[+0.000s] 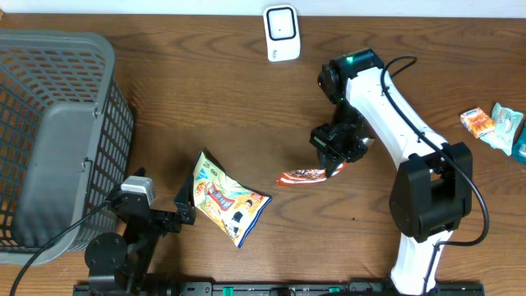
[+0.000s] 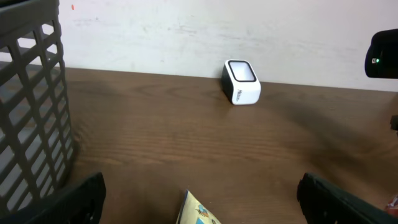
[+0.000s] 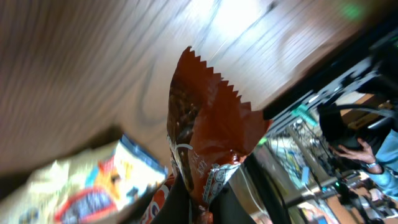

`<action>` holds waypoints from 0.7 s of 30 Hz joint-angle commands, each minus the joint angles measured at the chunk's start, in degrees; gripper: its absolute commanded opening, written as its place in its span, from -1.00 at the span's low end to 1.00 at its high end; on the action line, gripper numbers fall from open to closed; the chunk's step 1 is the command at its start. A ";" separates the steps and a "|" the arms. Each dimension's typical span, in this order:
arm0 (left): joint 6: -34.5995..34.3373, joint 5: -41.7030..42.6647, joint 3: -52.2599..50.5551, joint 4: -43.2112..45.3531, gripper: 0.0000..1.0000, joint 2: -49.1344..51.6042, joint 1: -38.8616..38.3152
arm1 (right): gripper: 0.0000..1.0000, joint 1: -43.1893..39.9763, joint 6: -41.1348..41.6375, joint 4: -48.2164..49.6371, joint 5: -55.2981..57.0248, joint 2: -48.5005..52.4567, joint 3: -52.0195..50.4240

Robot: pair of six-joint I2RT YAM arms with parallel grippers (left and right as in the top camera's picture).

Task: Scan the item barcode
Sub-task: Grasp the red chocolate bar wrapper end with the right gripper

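Basket (image 1: 49, 123): grey mesh, just outboard of my left gripper; it plays no part in this step.

Left gripper (image 1: 187, 205): jaws spread wide and holding nothing, raised well above the near edge of the table.

Yellow snack bag (image 1: 226, 201): lies flat just to the right of my open left fingers, apart from them.

Scanner (image 1: 281, 33): small white unit at the far edge of the table, well beyond my right gripper and a little to its left, its window facing me.

Red-brown packet (image 1: 306, 175): the item to scan. It is pinched at one end by my right gripper and hangs out from the fingertips to their left, its serrated end free.

Right gripper (image 1: 335, 164): clamped fully on the packet's edge, above the table.

Barcode: I cannot tell which face carries it.

Technique, as I judge it: carry the packet forward to the scanner window, turn my wrist until the printed code faces the glass, keep the film flat and my fingers off the code, and hold steady.

Spare packets (image 1: 493, 123): on the table, well to the right of my right arm.
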 commanded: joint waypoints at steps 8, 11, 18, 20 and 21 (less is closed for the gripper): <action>0.79 0.87 -0.11 0.07 0.96 -0.11 -0.17 | -0.97 -0.98 -0.31 -0.24 -9.79 0.02 -0.85; 0.79 0.87 -0.11 0.07 0.96 -0.11 -0.17 | -0.97 -1.16 0.92 -0.22 -9.75 0.02 -1.66; 0.79 0.87 -0.11 0.07 0.95 -0.11 -0.17 | -0.98 -1.92 3.96 -0.24 -9.73 0.59 -3.54; 0.79 0.87 -0.11 0.07 0.96 -0.11 -0.17 | -0.97 -2.19 4.63 -0.24 -9.68 0.83 -3.93; 0.79 0.87 -0.11 0.07 0.95 -0.11 -0.17 | -0.97 -2.25 4.87 -0.24 -9.70 1.03 -4.11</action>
